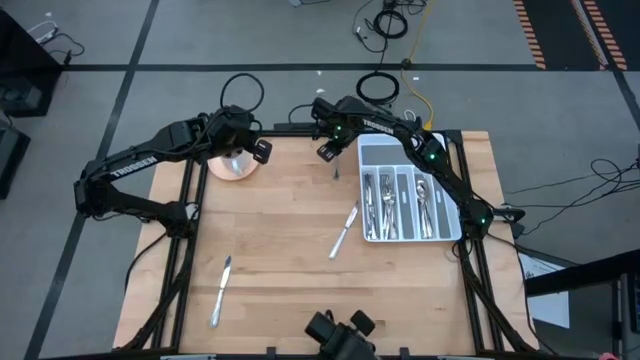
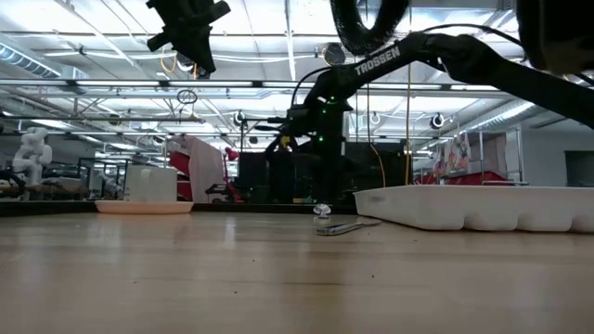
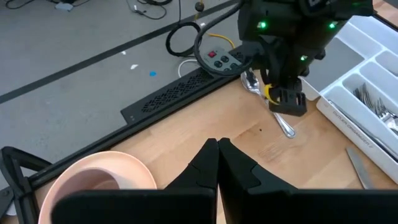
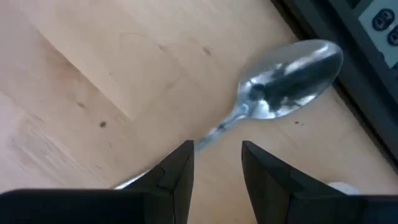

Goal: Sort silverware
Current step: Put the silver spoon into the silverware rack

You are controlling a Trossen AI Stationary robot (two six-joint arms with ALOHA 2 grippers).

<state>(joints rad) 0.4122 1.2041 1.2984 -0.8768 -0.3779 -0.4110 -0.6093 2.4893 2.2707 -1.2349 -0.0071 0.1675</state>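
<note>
Straddling the spoon [image 4: 283,78] handle, the right jaws [image 4: 217,163] stand partly open above the table [image 1: 280,230], lined up for a pinch. To the right of them sits the tray [image 1: 452,228]. Left jaws [image 3: 217,163] wait shut above the saucer [image 3: 93,180].

The table [image 1: 290,240] is pale wood with a smooth, matt grain. The spoon [image 4: 283,84] is polished metal, mirror-bright. The tray [image 2: 483,206] looks like white, smooth plastic. The saucer [image 3: 109,177] is pink and faintly glossy. The fingers [image 4: 180,171] are matt black.
</note>
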